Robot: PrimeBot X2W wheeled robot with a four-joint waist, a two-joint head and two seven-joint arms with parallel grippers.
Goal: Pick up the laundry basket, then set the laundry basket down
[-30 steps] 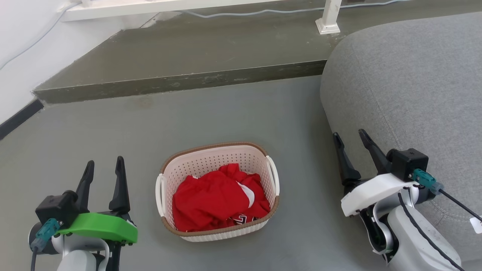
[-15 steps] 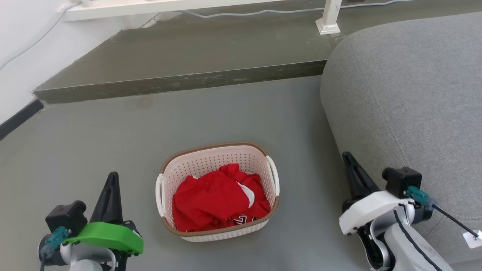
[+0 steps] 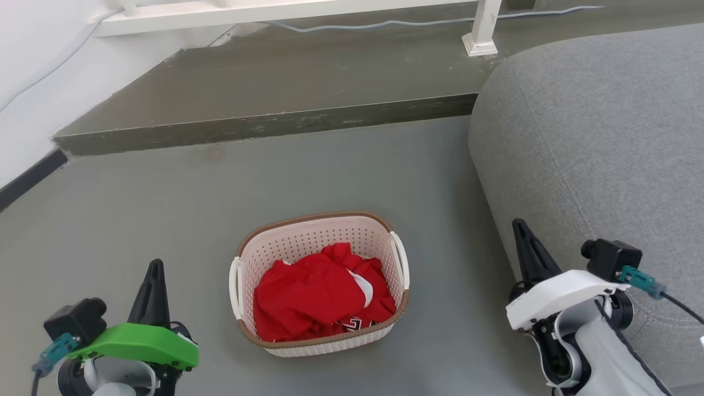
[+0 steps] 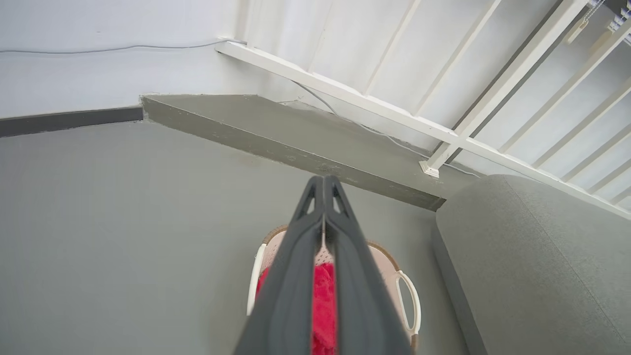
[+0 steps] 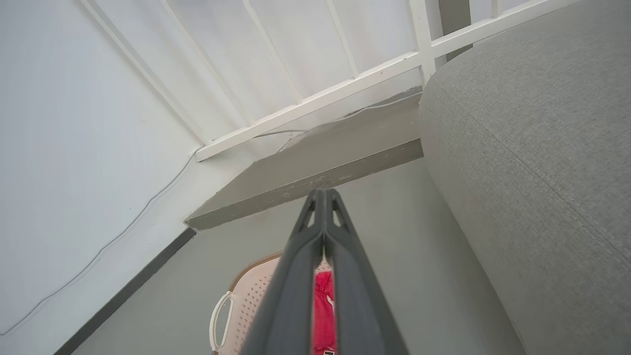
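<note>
The laundry basket (image 3: 308, 236) stands on the grey floor at the middle front, cream-white and perforated, with a brown rim and white side handles. Red clothing (image 3: 322, 291) fills it. My left gripper (image 3: 155, 269) is shut with nothing in it, well to the basket's left. My right gripper (image 3: 520, 228) is shut too and empty, off to the basket's right beside the sofa. In the left wrist view the shut left gripper (image 4: 323, 181) covers most of the basket (image 4: 404, 291). The right wrist view has the basket (image 5: 246, 296) low behind the shut right gripper (image 5: 323, 193).
A grey sofa (image 3: 594, 137) fills the right side, close to my right arm. A raised dark step (image 3: 264, 118) runs across behind the basket, with a white railing (image 3: 478, 33) and a cable on it. A white wall (image 3: 33, 71) with a dark skirting is at the left.
Both grippers went from open to shut and drew back toward the lower edge. The head view has shifted slightly; the basket has not moved on the floor.
</note>
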